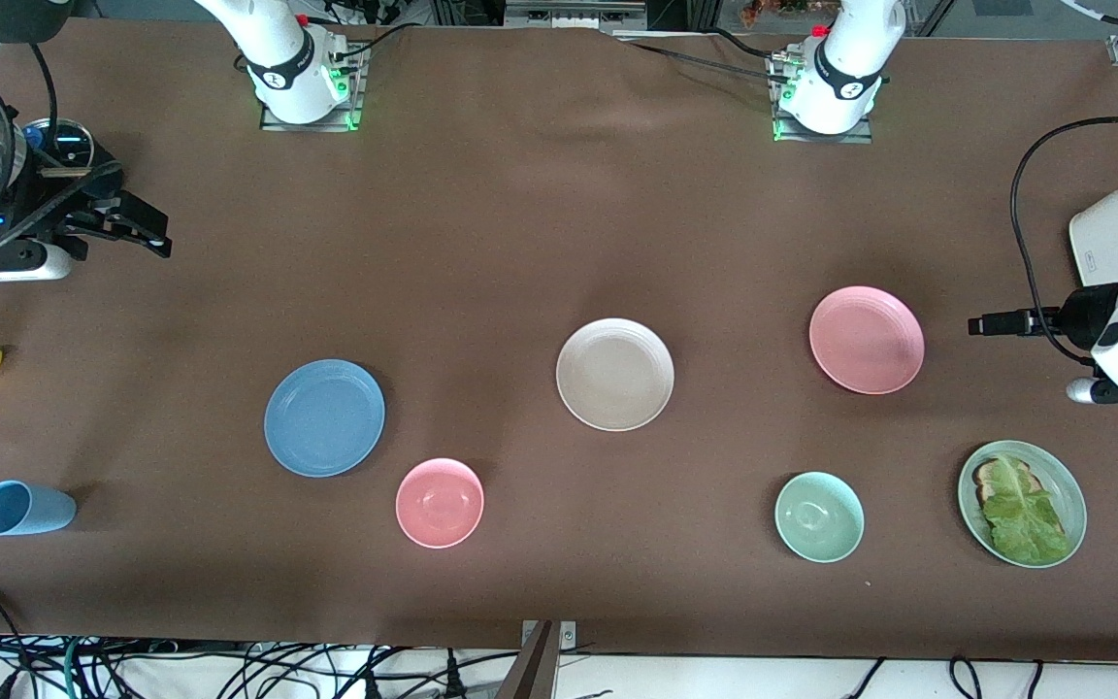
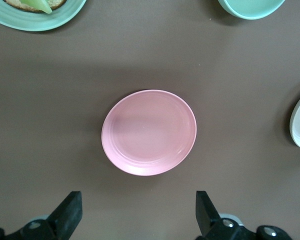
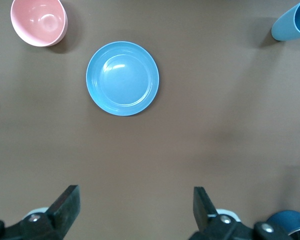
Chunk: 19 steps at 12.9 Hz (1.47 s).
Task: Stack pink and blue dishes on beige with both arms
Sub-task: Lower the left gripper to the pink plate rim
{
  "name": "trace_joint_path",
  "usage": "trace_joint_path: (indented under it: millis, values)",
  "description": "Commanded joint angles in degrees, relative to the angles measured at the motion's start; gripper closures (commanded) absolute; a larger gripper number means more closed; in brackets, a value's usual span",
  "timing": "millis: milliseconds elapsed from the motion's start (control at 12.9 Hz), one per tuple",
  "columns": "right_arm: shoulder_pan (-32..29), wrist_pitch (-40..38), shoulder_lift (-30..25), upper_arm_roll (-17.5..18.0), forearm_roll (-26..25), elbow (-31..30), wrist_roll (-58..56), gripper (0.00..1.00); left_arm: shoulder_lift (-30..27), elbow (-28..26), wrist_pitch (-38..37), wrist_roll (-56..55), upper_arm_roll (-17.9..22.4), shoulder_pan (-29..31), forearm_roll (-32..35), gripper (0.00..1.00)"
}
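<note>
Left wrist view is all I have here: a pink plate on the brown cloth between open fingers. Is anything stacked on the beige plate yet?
Observer: No. The beige plate lies bare at mid-table.
Operator: Where is the blue plate?
Observer: The blue plate lies flat toward the right arm's end, beside a pink bowl.
Operator: And the right gripper?
Observer: The right gripper is open and holds nothing, above the table edge at its own end.
</note>
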Motion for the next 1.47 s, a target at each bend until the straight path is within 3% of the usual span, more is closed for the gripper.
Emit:
trace_joint_path:
  millis: [0,698,1396]
  values:
    - [-0.04,-0.72,-0.93,-0.05,0.19,-0.15,0.58,0.0,3.0,-0.97,4.95,4.46,-0.05,1.32,0.99,0.0]
    - [-0.04,-0.63,-0.93,-0.05,0.19,-0.06,0.58,0.0,2.83,-21.7,28.76,20.46,-0.13,7.3,-9.46,0.0]
    - [-0.04,-0.1,-0.84,-0.05,0.19,-0.06,0.58,0.0,0.37,-33.75,42.04,25.13,-0.75,7.75,-14.56,0.0]
